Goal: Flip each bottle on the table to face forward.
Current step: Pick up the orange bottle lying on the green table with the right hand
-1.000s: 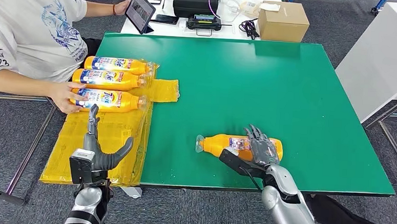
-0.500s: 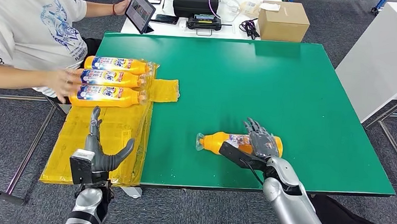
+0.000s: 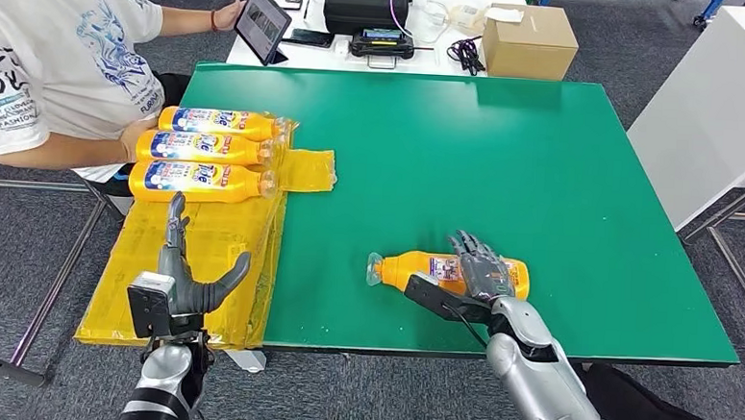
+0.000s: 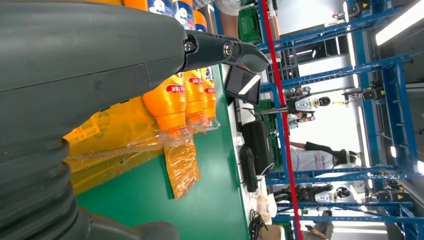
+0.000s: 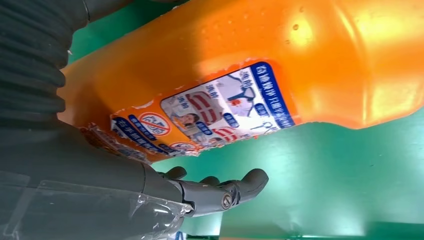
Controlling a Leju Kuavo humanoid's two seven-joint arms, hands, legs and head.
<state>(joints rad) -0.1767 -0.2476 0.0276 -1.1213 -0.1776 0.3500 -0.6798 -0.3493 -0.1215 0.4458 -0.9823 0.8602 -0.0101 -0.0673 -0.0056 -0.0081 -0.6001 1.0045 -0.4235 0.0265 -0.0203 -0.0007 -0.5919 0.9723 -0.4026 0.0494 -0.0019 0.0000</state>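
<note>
An orange bottle (image 3: 409, 268) lies on its side on the green table (image 3: 506, 159), near the front edge, cap toward the left. Its back label (image 5: 220, 112) with small print faces up in the right wrist view. My right hand (image 3: 478, 271) rests with its fingers spread over the bottle's body; its thumb (image 5: 225, 192) stays off the bottle, above the table. Three more orange bottles (image 3: 203, 149) lie side by side on yellow plastic wrap (image 3: 203, 249) at the left, blue front labels up. My left hand (image 3: 184, 282) hangs open over the wrap, holding nothing.
A person in a white T-shirt (image 3: 49, 68) sits at the table's left side, an arm near the three bottles. Behind the green table, a white table carries a cardboard box (image 3: 530, 40), a black case (image 3: 365, 6) and a tablet (image 3: 263, 21). A white cabinet (image 3: 730, 104) stands at the right.
The person's hand has drawn back from the nearest of the three bottles. My right hand has slid slightly left along the lone bottle. My left hand has barely moved.
</note>
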